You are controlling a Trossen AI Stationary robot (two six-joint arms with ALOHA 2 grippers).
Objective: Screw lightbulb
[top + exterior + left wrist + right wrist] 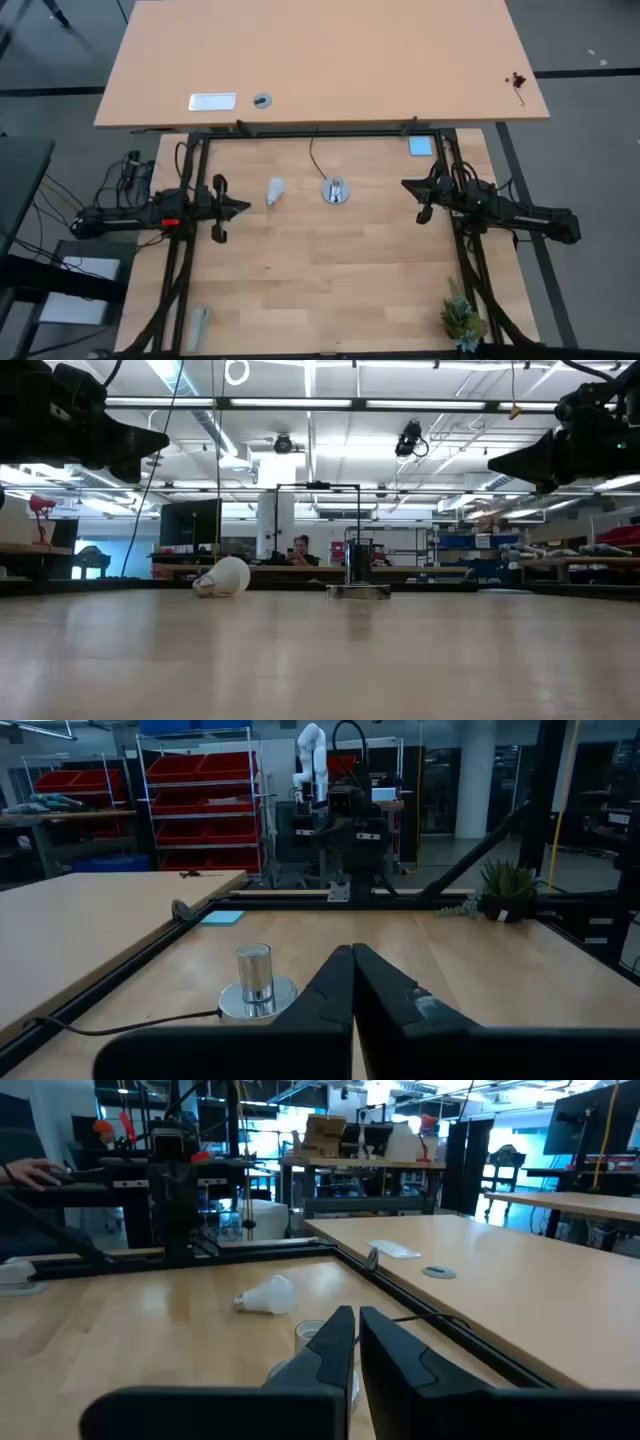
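The small white frosted pear-shaped lightbulb (275, 190) lies on its side on my pale wooden worktop (330, 280), its silver threaded base pointing away from the round silvery socket base (336, 192) just beside it, the two apart. A thin black cord (314, 158) runs off from that socket. My left end effector (243, 208) hangs above the wood near the bulb, fingers pressed together, gripping nothing. My right end effector (406, 184) waits past the socket on the other side, fingers likewise closed and empty.
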